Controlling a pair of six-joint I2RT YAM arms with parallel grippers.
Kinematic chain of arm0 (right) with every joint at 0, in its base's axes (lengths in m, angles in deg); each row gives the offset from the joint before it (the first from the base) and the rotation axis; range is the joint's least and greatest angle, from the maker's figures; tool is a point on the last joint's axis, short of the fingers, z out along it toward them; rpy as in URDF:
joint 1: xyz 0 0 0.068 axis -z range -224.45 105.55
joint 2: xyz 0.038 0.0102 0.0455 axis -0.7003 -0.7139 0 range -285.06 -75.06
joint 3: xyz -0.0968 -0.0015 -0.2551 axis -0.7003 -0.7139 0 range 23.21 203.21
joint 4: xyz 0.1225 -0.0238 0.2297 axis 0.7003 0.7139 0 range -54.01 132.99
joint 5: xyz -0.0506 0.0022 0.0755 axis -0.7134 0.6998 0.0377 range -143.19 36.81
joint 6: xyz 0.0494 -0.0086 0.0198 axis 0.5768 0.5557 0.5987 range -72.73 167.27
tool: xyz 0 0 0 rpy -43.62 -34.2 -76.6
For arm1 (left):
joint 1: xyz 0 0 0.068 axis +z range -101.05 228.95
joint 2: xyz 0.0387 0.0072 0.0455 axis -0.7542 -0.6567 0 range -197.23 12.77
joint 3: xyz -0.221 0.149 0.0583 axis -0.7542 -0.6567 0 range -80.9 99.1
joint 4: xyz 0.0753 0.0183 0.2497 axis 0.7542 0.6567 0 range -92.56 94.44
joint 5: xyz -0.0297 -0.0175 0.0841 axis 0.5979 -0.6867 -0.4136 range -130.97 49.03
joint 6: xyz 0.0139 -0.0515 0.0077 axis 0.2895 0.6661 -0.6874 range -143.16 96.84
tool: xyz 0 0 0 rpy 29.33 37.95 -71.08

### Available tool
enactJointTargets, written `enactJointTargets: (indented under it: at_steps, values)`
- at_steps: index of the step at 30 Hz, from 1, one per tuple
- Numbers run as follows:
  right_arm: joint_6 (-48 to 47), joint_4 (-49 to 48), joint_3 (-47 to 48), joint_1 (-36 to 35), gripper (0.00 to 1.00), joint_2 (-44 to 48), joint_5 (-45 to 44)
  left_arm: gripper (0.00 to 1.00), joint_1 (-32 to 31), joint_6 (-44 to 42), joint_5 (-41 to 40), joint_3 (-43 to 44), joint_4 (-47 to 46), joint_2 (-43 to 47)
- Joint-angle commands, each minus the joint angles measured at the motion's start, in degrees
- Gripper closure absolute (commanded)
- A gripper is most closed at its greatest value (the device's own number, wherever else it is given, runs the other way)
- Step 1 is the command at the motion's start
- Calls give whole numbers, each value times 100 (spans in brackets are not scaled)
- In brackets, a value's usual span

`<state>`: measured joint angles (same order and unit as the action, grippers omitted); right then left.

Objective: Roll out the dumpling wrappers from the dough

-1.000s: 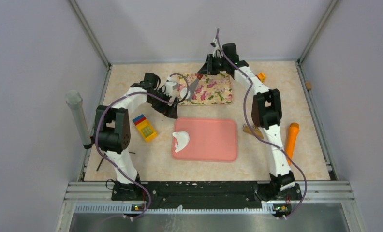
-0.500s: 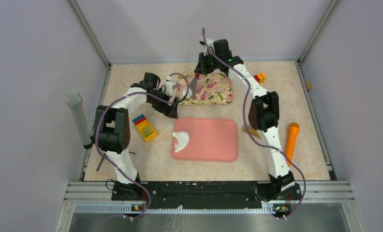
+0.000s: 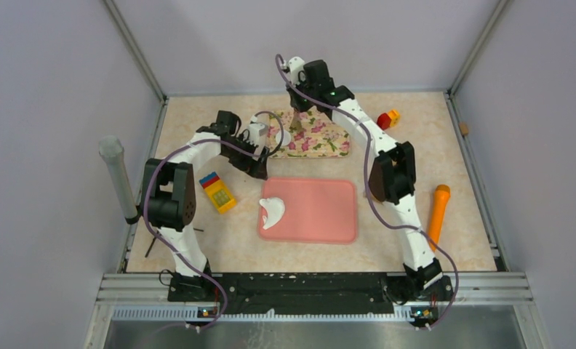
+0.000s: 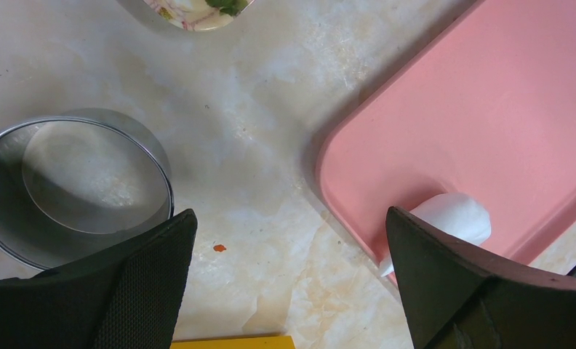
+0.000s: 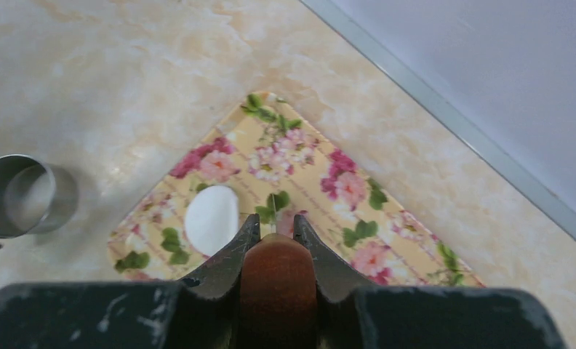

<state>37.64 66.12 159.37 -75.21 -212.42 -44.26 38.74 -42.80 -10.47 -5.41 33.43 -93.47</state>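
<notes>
Brown, possibly wooden piece (image 5: 276, 283) clenched in right claw (image 5: 274, 225) above floral tray (image 5: 358, 196)
The left claw (image 4: 290, 217) is held released between ring (image 4: 5, 225) and mat (image 4: 489, 109); wrapper (image 5: 211, 218) laid on tray; dough (image 4: 452, 217) on mat

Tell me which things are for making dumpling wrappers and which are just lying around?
For the job: soft white dough sheet, pink rectangular mat, silver metal ring cutter, small round white dough disc, flowery rectangular tray, brown wooden handle.
Lying about: yellow toy block, red-and-orange toy pieces.
</notes>
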Motion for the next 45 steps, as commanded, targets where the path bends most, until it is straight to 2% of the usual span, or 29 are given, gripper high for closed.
enactJointTargets:
  at_steps: [1, 10, 14, 17, 20, 24, 27, 30, 32, 35, 39, 45]
  values:
    - [-663, 377, -81, 147, 100, 68, -868, 1, 29, -5, 157, -44, -131, 333]
    - [-771, 450, -36, 156, 100, 364, -1110, 1, 50, 40, 161, -36, -170, 350]
    - [-574, 696, 84, 258, 100, 865, -601, 1, 144, 149, 169, 71, -171, 383]
    - [-182, 824, -227, 554, 100, 1520, 160, 1, 177, 163, 158, 107, -146, 529]
    - [392, 651, -1158, 1098, 100, 2439, 1451, 1, 178, 50, 175, 124, -19, 761]
    - [886, -132, -3120, 1948, 100, 3772, 3237, 1, 178, -314, 317, 161, 371, 1085]
    - [458, -178, -4295, 2302, 100, 4720, 3956, 1, 178, -614, 445, 141, 648, 1265]
    - [-32, -103, -5347, 2445, 100, 5419, 4015, 1, 178, -581, 277, -18, 621, 1382]
    - [63, -455, -6171, 2593, 100, 5846, 3928, 1, 198, -516, 170, -156, 578, 1448]
    - [840, -1374, -7169, 3302, 100, 6391, 4092, 1, 322, -416, 195, -368, 493, 1590]
    - [2528, -3519, -8370, 4331, 100, 6828, 4118, 1, 674, -306, 464, -560, 487, 1790]
    - [3165, -4299, -8720, 4570, 100, 6257, 3231, 1, 985, -272, 806, -963, 456, 2250]
